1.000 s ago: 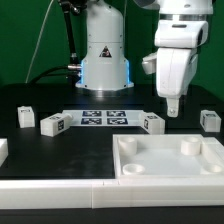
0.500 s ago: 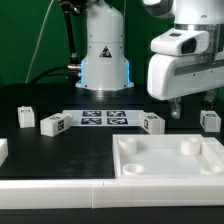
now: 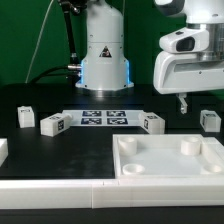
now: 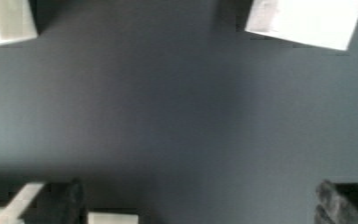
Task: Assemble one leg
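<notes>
Several small white legs with black-and-white tags lie on the dark table: two at the exterior view's left [image 3: 24, 117] [image 3: 53, 125], one near the middle [image 3: 153, 122] and one at the right [image 3: 209, 120]. My gripper [image 3: 184, 103] hangs above the table between the middle and right legs, touching none of them. In the wrist view the gripper [image 4: 199, 200] is open and empty, with its fingers [image 4: 51, 200] wide apart over bare dark table. A white part [image 4: 304, 20] shows at the edge of the wrist view; I cannot tell which part it is.
The large white square top [image 3: 170, 160] with round corner sockets lies at the front right. The marker board [image 3: 104, 117] lies in front of the robot base [image 3: 104, 60]. Another white part [image 3: 3, 150] sits at the left edge. A white rail [image 3: 60, 188] runs along the front.
The gripper has come down slightly and shifted toward the exterior view's right, and the hand has turned. The legs and the square top have not moved.
</notes>
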Tool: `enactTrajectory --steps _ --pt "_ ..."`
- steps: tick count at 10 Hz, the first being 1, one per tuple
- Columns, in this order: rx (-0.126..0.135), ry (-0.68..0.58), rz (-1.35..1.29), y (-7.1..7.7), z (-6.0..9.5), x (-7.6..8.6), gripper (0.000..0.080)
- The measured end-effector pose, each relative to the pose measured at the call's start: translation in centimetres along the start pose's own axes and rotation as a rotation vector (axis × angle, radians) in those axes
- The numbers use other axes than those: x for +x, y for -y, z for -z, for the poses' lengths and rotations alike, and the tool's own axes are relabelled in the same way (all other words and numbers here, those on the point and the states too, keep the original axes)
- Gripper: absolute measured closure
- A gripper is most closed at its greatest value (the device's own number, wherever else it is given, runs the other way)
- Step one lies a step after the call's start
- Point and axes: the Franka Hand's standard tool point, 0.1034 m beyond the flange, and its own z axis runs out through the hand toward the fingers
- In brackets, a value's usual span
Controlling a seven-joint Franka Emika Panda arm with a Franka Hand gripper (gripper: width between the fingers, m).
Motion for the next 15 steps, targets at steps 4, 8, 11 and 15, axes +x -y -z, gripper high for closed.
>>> enactTrajectory --steps 4,8,11,15 --pt "0.007 0.022 -0.012 2.8 -0.8 -2.4 0.0151" --pt "-0.033 0.245 0.025 2.5 -0.7 -3.7 0.0151" --pt "-0.064 0.507 0.028 2.0 -0.9 -3.9 0.0151" --pt "-0.052 0.824 -0.007 2.7 -2.6 -4.8 0.0151"
